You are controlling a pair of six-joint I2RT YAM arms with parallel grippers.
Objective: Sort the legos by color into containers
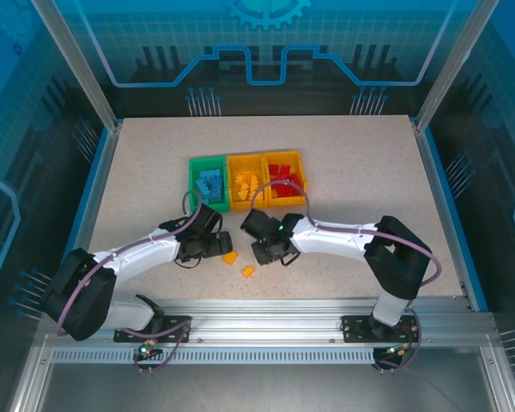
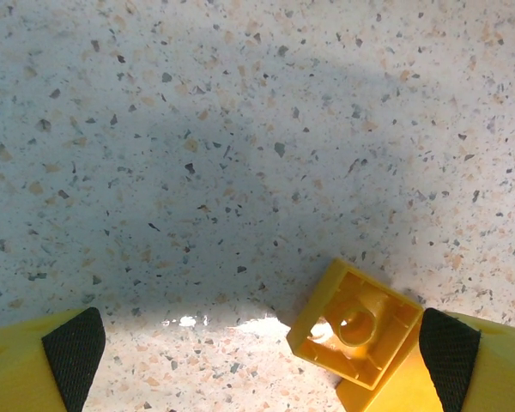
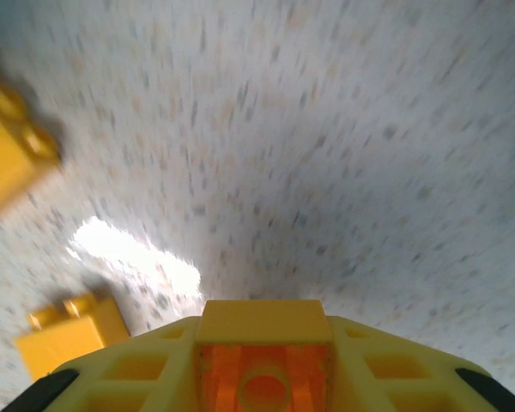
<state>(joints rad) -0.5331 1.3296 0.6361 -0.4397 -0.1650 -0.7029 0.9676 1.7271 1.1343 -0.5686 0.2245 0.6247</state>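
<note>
A row of three containers stands mid-table: a green one (image 1: 208, 182) with blue legos, an orange-yellow one (image 1: 246, 180) with yellow legos, and another (image 1: 285, 178) with red legos. My right gripper (image 1: 264, 251) (image 3: 264, 365) is low over the table, shut on a yellow-orange lego (image 3: 262, 319) whose hollow underside faces the camera. My left gripper (image 1: 221, 247) (image 2: 262, 360) is open just above the table. An upturned yellow lego (image 2: 356, 322) (image 1: 230, 257) lies against its right finger's pad (image 2: 451, 348). Another yellow lego (image 1: 248, 271) lies nearer the front.
Two loose yellow legos (image 3: 9, 146) (image 3: 69, 330) sit left of my right gripper in the blurred right wrist view. The two grippers are close together in front of the bins. Speckled tabletop (image 1: 360, 172) spreads out on both sides.
</note>
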